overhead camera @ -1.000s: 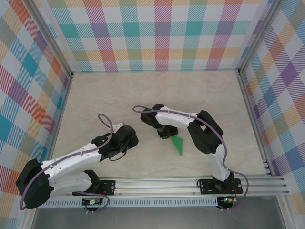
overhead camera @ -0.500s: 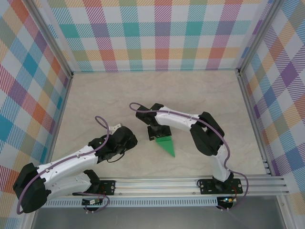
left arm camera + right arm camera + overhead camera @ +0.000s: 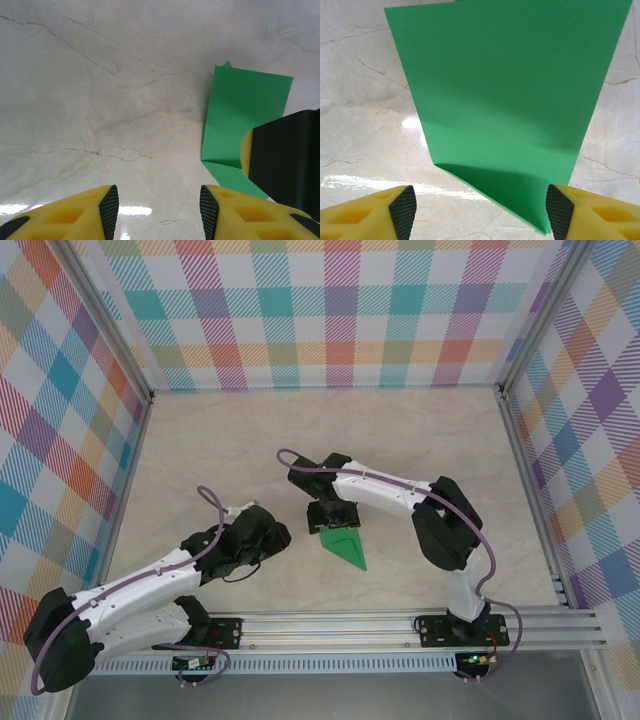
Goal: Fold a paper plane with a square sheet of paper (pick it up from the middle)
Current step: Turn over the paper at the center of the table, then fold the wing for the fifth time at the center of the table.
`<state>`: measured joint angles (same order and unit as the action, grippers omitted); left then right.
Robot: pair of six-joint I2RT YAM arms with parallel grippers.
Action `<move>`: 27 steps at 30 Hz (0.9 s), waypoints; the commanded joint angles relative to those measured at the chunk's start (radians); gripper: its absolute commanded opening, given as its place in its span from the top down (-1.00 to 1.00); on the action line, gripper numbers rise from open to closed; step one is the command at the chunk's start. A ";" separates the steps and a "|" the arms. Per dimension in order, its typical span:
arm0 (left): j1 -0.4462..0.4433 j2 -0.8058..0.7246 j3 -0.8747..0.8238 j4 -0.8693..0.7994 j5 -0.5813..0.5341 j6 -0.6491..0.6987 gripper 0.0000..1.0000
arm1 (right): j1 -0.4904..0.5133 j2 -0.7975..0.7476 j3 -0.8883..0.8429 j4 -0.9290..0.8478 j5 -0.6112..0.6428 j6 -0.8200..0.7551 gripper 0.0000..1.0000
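Starting at the near edge, a silver aluminium rail (image 3: 330, 625) carries both arm bases. From there the white and black left arm reaches up and rightward, and the left gripper (image 3: 270, 538) hovers over the pale marble-patterned table (image 3: 200, 450), just to the left of the green paper. In its wrist view the left gripper (image 3: 159, 210) has its yellow fingers with black pads (image 3: 109, 207) spread apart, with only bare tabletop between them.

Slightly farther in lies the bright green paper plane (image 3: 347, 546), a thin matte sheet folded into a tapering wedge, flat on the table near the middle, its tip pointing toward the near right. The left wrist view shows it (image 3: 240, 115) ahead and to the right, with a crease across its lower part.

The right gripper (image 3: 337, 525) hangs over the plane's wide far end, its arm bending back from the right. In its own wrist view the right gripper (image 3: 480, 212) stands wide open, the plane (image 3: 510, 100) spreading out ahead between the fingers (image 3: 402, 210) and gripped by neither one.

Beyond the open tabletop stand colourful plaid walls (image 3: 330, 310).
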<state>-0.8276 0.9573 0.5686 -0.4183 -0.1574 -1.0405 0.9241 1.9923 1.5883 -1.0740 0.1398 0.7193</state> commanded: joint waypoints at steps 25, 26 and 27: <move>0.012 0.175 0.010 0.208 0.199 0.010 -0.06 | -0.134 -0.526 -0.545 0.450 -0.322 -0.086 -0.76; 0.012 0.184 0.011 0.221 0.201 0.004 -0.05 | -0.153 -0.551 -0.580 0.477 -0.345 -0.095 -0.61; 0.010 0.190 0.013 0.231 0.202 0.002 -0.05 | -0.174 -0.569 -0.616 0.507 -0.384 -0.106 -0.42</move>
<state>-0.8276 1.1347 0.5488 -0.2523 0.0124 -1.0393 0.7944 1.4643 1.0416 -0.7078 -0.1078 0.6590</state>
